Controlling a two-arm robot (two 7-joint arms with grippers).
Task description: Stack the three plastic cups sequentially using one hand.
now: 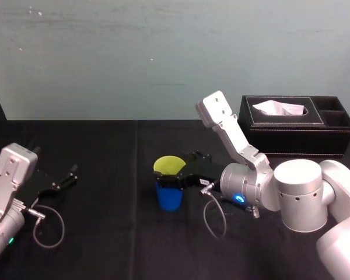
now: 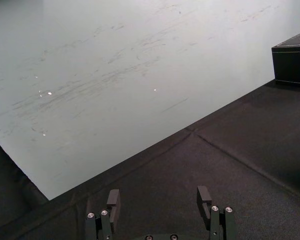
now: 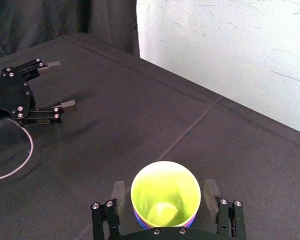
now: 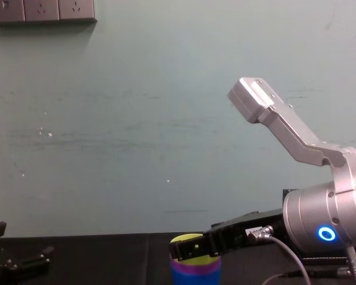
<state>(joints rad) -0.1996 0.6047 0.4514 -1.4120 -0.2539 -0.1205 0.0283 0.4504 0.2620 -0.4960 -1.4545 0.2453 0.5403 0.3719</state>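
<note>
Desk (image 1: 105,239) covered in black cloth, creased along seams. Mid-desk, standing upright: blue cup (image 1: 169,200), bottom of nested stack. Far right, near back edge: black tissue box (image 1: 291,141).

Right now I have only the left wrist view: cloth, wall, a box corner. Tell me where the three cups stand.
Observer: All three are nested in one upright stack on the black cloth, well to the right of your left pincer: yellow-green cup on top, purple cup in the middle, blue cup at the bottom.
Operator: Mine sits open and idle. Report the right arm.
Observer: The right pincer is open and straddles the stack from the side; the right wrist view shows a thin gap at each side of the yellow-green rim.
</note>
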